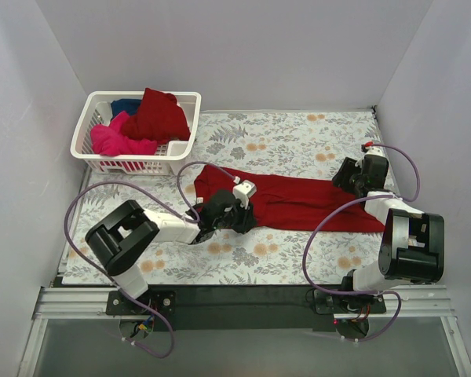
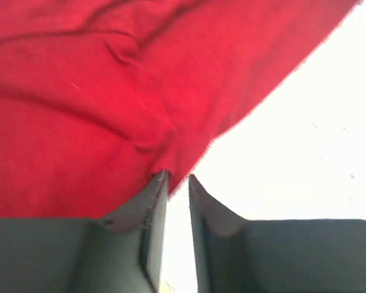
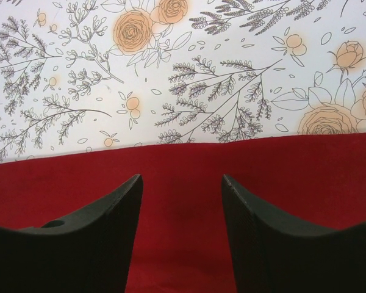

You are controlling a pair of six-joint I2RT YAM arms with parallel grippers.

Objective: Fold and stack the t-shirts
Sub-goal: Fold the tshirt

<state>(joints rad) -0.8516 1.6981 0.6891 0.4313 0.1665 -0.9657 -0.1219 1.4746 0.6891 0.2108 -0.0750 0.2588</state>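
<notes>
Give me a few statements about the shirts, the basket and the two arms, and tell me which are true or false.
1. A dark red t-shirt lies stretched out on the floral table. True.
2. The white basket is empty. False: it holds a hot pink shirt, a dark blue shirt and a second dark red shirt.
3. The right tool is open above the red cloth. True.
4. The left tool is spread wide. False: its fingers are nearly together, just above the t-shirt's edge.
</notes>
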